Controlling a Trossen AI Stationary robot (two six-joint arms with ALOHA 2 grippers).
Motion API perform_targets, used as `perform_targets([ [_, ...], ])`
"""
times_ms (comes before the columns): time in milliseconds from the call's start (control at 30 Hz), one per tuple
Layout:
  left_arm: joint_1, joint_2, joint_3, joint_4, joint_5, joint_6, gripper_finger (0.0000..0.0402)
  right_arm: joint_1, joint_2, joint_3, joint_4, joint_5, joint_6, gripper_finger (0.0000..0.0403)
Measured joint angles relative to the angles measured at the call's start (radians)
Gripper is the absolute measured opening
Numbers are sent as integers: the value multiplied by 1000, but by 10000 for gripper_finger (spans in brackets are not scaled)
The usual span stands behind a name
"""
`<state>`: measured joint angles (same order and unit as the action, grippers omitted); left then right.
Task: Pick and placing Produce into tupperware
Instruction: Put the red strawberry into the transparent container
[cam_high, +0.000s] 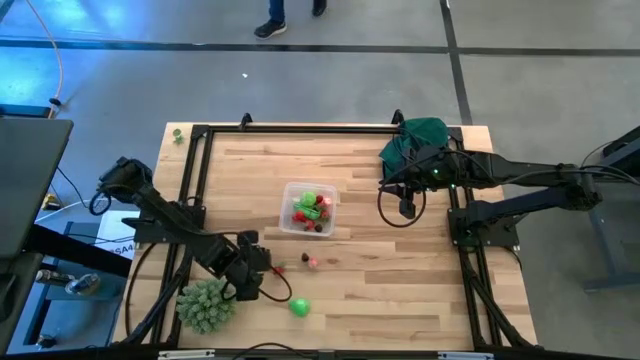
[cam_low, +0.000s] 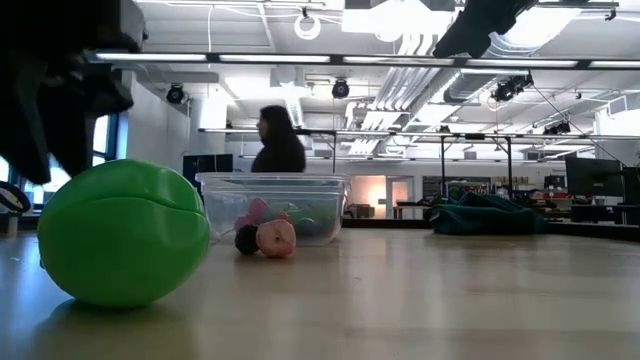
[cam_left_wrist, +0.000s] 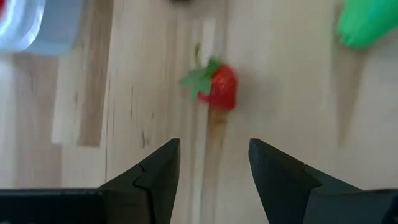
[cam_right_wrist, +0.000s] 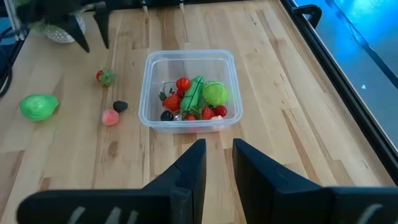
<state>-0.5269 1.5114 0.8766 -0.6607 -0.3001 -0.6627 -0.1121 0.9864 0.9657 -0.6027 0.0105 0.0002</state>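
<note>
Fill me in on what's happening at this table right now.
A two-armed robot is sorting toy produce into a clear tupperware at the table's middle, already partly filled. The left gripper hangs open just short of a toy strawberry lying on the wood, holding nothing. A pink piece, a dark piece and a green fruit also lie loose. The right gripper waits empty beyond the container.

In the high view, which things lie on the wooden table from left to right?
Spiky pale-green ball → left claw → bright green toy fruit → clear plastic container → right claw → dark green cloth.
</note>
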Motion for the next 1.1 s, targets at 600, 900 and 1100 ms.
perform_targets([
  [600,67,7,-134,329,0,-93,182,0,1,0,0,0,0,68],
  [900,93,88,-132,448,85,-54,182,0,1,0,0,0,0,68],
  [1100,116,142,-134,479,139,-41,182,0,0,0,-4,0,0,68],
])
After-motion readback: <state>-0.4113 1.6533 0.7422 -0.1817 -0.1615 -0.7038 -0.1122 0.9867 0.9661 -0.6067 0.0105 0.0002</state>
